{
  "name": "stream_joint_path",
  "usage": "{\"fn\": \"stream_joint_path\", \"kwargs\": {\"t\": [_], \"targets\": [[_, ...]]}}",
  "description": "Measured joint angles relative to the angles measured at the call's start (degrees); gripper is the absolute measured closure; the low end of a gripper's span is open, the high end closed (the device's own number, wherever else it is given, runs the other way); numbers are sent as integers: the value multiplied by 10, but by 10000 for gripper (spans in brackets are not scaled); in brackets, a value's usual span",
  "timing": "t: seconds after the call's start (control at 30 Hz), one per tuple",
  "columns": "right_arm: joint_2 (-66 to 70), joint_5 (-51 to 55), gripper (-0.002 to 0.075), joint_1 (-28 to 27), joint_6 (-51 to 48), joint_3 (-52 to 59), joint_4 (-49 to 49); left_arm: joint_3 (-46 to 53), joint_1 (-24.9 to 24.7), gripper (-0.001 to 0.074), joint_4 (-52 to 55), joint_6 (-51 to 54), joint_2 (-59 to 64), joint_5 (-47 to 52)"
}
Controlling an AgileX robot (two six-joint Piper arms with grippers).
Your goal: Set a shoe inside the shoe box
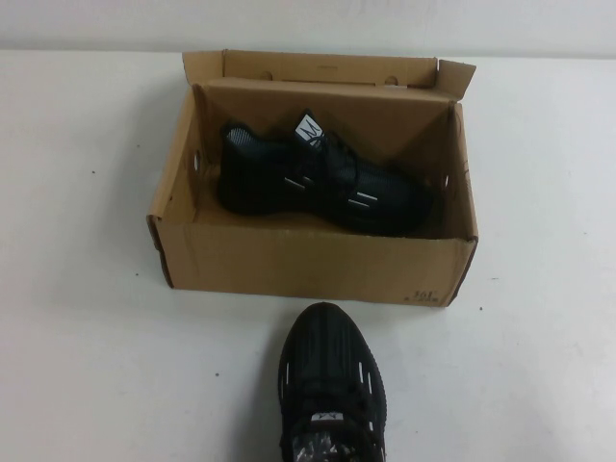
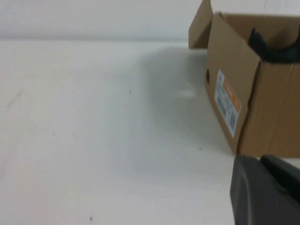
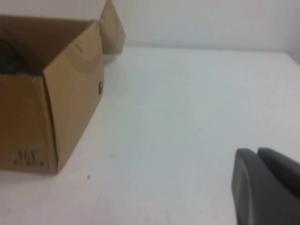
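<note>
Black mesh sneaker (image 1: 332,390) lay on the table (image 1: 87,289) before the cardboard shoe box (image 1: 308,260); its mate (image 1: 322,183) lay inside. Light, soft upper: probably best pinched at the collar. Left gripper (image 2: 267,192) and right gripper (image 3: 267,187) hovered low beside the box, both closed and empty.

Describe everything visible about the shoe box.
The shoe box is brown corrugated cardboard, rectangular, standing open on the white table with its hinged lid folded back. Small round holes pierce its end walls, small print marks one front corner, and a label sits on its left end. A black sneaker lies inside.
</note>
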Motion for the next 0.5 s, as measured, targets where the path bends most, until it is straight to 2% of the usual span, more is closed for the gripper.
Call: {"fn": "stream_joint_path", "kwargs": {"t": [0.3, 0.5], "targets": [[0, -196, 743, 0, 0, 0, 0, 0, 0, 736, 0, 0, 0, -184], [0, -217, 743, 0, 0, 0, 0, 0, 0, 736, 0, 1, 0, -199]]}}
